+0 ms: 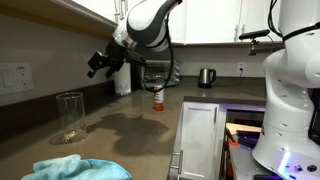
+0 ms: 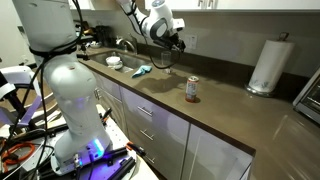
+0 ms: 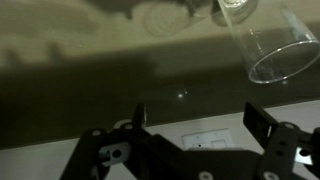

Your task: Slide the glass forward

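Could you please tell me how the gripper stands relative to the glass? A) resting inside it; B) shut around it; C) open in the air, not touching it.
C: in an exterior view the gripper hangs open above the counter, apart from the glass standing there.

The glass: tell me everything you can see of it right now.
The glass is a tall, clear, colourless cylinder with a thicker base, apparently empty. It stands upright on the dark countertop, touching nothing else. The wrist view shows it at upper right, beyond the open pincer, which is clear of it.
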